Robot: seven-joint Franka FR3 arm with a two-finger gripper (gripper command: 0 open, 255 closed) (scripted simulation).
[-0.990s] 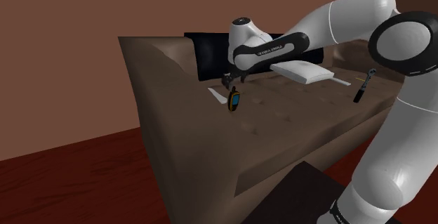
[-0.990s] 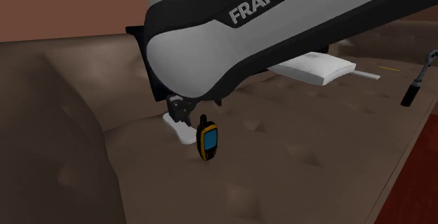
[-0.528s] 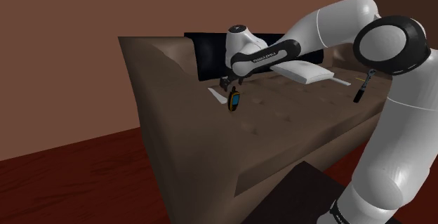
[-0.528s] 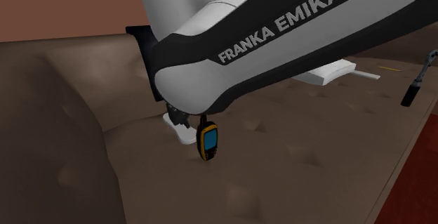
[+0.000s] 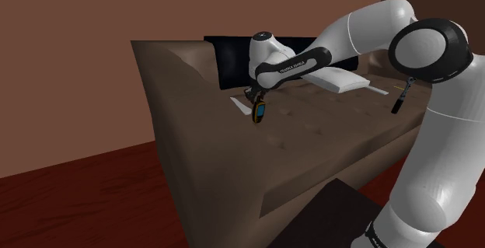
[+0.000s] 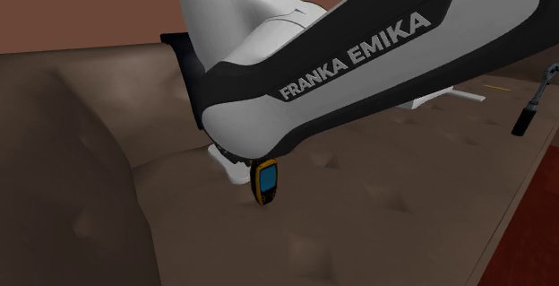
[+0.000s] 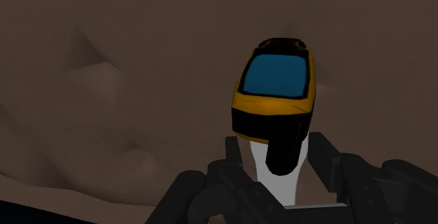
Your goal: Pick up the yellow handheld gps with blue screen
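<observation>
The yellow handheld GPS (image 5: 259,112) with a blue screen stands on end on the brown sofa seat (image 5: 326,134), close to the seat's left part in the shoulder view. My gripper (image 5: 256,99) has come down on it from above. In the wrist view the GPS (image 7: 275,89) lies just beyond the gripper (image 7: 277,145), and the black fingers (image 7: 235,152) flank its black stub end and stand clear of the sides of its body. The fingers are open. In the second exterior view the arm's white link covers the top of the GPS (image 6: 266,182).
A flat white piece (image 5: 240,104) lies on the seat right behind the GPS. A white pad (image 5: 336,79) and a black tool (image 5: 398,101) lie farther along the seat. A black cushion (image 5: 229,61) leans on the sofa back. Dark red floor (image 5: 85,200) lies before the sofa.
The hand has sunk lower over the GPS, hiding its top in the second exterior view. The fingers are still open. The GPS stands where it was.
</observation>
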